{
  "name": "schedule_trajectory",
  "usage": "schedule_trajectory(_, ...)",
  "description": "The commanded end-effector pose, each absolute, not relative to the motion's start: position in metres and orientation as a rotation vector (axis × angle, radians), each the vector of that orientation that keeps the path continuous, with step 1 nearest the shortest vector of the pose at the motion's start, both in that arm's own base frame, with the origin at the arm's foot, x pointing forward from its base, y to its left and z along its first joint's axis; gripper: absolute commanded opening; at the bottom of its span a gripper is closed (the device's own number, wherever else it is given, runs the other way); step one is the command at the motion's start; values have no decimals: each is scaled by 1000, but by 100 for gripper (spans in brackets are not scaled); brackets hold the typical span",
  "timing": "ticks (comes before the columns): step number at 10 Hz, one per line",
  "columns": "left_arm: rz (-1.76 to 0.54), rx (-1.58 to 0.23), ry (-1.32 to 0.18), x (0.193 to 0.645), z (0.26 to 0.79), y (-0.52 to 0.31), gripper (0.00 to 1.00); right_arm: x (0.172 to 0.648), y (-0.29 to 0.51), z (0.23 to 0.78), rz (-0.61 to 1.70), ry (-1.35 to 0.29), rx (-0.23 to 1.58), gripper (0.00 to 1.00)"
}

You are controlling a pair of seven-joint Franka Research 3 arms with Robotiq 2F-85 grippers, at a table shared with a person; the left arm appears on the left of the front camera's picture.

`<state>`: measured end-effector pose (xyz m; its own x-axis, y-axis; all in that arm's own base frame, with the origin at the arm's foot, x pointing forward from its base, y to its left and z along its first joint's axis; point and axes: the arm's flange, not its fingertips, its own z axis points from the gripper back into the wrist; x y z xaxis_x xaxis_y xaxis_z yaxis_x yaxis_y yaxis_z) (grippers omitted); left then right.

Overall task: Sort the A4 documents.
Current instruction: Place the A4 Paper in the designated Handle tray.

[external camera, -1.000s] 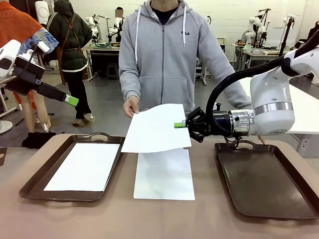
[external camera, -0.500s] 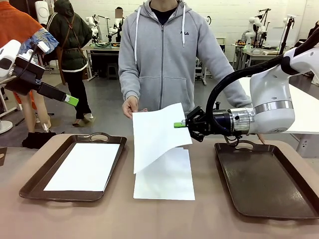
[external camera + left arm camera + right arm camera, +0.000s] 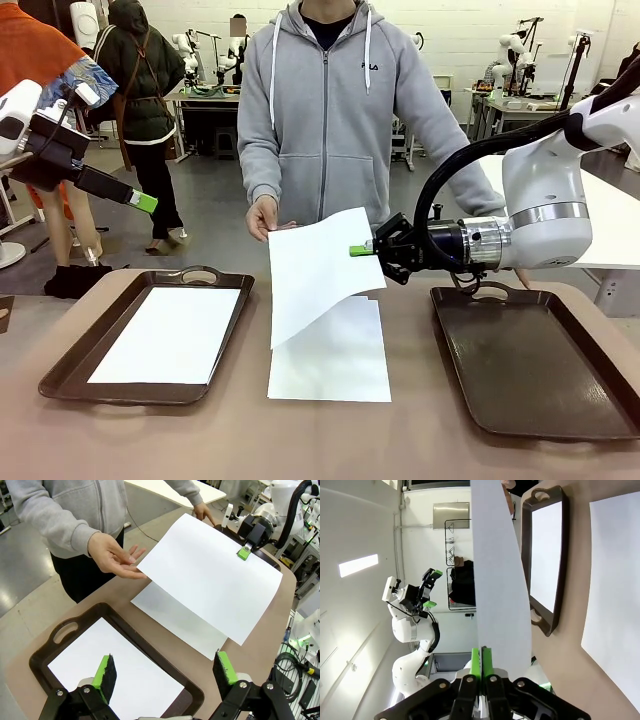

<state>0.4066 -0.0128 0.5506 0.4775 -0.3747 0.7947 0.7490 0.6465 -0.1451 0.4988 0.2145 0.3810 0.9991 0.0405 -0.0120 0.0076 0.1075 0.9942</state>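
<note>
Sorting step, sheet in transit | right pincer (image 3: 358, 251) clamped on one edge of a blank A4 sheet (image 3: 318, 268), thin and curling, sagging above the worktop (image 3: 240, 430) centre, person's hand (image 3: 262, 215) at its far corner | left pincer (image 3: 145, 202) wide, raised aside | next, likely: carry to the bare right tray (image 3: 530, 365), lay flat

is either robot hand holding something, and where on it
The right hand pinches a white A4 sheet at its edge on that arm's side, in the air above the table. The left hand is open and holds nothing.
</note>
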Motion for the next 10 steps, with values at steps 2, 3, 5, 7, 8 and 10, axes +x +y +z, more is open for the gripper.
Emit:
schedule_trajectory(2, -724, -532, -814, 407, 551, -12, 100, 498, 216, 380, 3, 36, 1478, 0)
schedule_trajectory(3, -724, -532, -814, 407, 551, -12, 100, 498, 216, 380, 3, 36, 1478, 0)
schedule_trajectory(5, -724, -532, -814, 407, 551, -12, 100, 498, 216, 380, 3, 36, 1478, 0)
schedule_trajectory(7, -724, -532, -814, 407, 551, -12, 100, 498, 216, 380, 3, 36, 1478, 0)
schedule_trajectory(8, -724, -532, -814, 407, 551, -12, 100, 498, 216, 380, 3, 36, 1478, 0)
schedule_trajectory(10, -724, -532, -814, 407, 551, -12, 100, 498, 216, 380, 3, 36, 1478, 0)
